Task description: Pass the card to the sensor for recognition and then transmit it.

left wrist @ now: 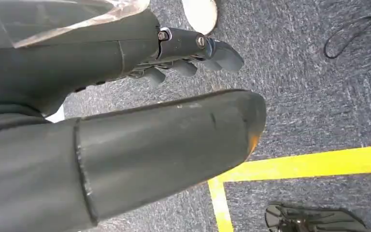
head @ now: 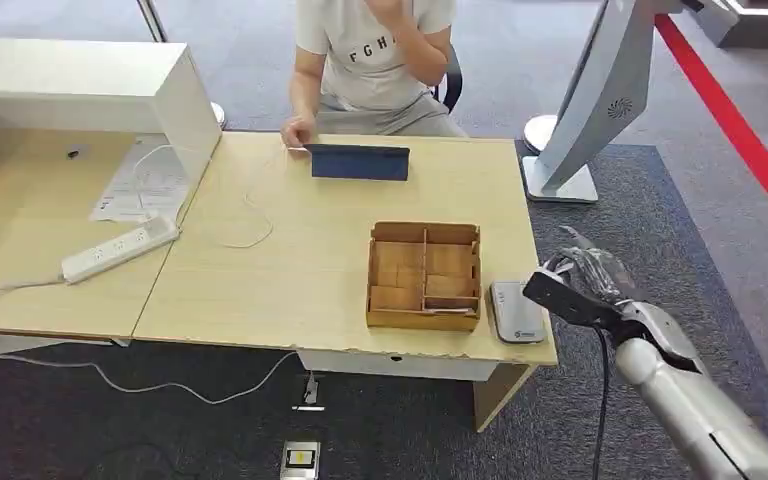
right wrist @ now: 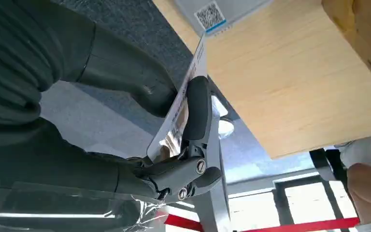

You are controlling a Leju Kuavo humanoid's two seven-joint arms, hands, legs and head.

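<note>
My right hand (head: 585, 285) hovers just off the table's right front corner, pinching a thin card (right wrist: 179, 113) edge-on between thumb and a finger (right wrist: 198, 108). In the head view the card (head: 558, 294) looks pale and flat and reaches toward the grey sensor (head: 517, 312), which lies flat on the table beside it. The sensor (right wrist: 212, 13) carries a QR-code label in the right wrist view. My left hand (left wrist: 140, 121) hangs over the carpet and holds nothing, thumb and fingers (left wrist: 193, 60) apart.
A wooden compartment box (head: 425, 275) stands left of the sensor on the wooden table (head: 290, 260). A person (head: 375, 60) sits at the far side behind a dark tablet (head: 360, 162). A power strip (head: 120, 250) lies at left. A white stand (head: 580, 110) rises at right.
</note>
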